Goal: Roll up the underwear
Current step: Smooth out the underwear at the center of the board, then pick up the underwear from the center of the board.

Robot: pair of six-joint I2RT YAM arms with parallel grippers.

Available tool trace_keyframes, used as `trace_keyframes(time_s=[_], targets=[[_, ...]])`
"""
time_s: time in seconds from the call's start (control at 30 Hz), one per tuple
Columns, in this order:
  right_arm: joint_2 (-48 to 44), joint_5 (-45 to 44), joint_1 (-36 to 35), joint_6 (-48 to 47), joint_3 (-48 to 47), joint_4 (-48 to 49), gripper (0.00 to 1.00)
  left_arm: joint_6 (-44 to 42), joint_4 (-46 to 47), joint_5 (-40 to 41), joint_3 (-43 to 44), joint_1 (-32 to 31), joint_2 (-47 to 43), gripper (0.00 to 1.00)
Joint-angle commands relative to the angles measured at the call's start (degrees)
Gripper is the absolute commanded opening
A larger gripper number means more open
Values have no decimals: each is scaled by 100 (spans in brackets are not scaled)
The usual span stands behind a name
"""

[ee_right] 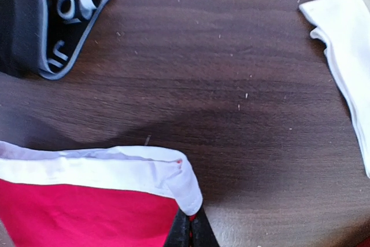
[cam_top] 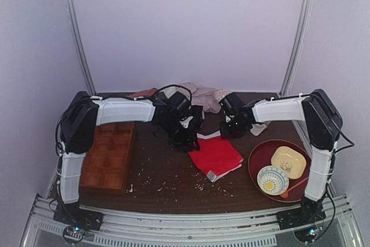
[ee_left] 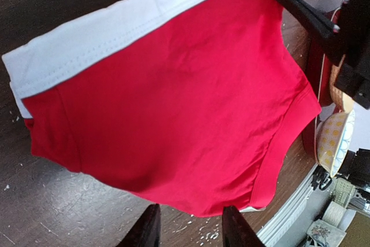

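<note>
Red underwear (cam_top: pixel 215 155) lies mid desk (cam_top: pixel 173 183), between arms; right fingers (ee_right: pixel 186 235) clenched on white waistband corner, thin bite, may slip under pull; left fingers (ee_left: pixel 148 229) parted, straddling hem, holding nothing; one-sided pull risks skewed cloth, crooked roll
</note>
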State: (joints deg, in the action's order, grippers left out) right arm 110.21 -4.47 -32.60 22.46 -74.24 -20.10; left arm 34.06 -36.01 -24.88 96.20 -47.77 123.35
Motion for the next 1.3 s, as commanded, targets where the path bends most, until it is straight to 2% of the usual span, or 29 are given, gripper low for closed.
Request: trace_keyframes(time_s=[0.0, 0.17, 0.3, 0.53, 0.7, 0.9, 1.1, 1.27], targets=[[238, -56, 52, -17, -69, -42, 5, -27, 151, -160, 38, -5, 9, 38], [-207, 10, 52, 29, 215, 42, 22, -53, 94, -73, -187, -5, -74, 38], [-859, 139, 37, 86, 516, 30, 27, 28, 124, 44, -391, -1, -210, 38], [-1891, 61, -532, 74, 1000, -298, 29, 190, 336, 224, -730, 240, -518, 40], [-2288, -274, -1239, 113, 1351, -495, 29, 588, 924, -28, -1157, 521, -568, 52], [-2256, -506, -1859, 347, 1565, -575, 29, 970, 1608, -309, -1273, 572, -355, 55], [-2262, -574, -2040, 476, 1570, -609, 29, 1348, 2187, -424, -1391, 670, -143, 55], [-2260, -581, -2067, 471, 1580, -629, 29, 1303, 1886, -265, -1170, 689, 57, 55]])
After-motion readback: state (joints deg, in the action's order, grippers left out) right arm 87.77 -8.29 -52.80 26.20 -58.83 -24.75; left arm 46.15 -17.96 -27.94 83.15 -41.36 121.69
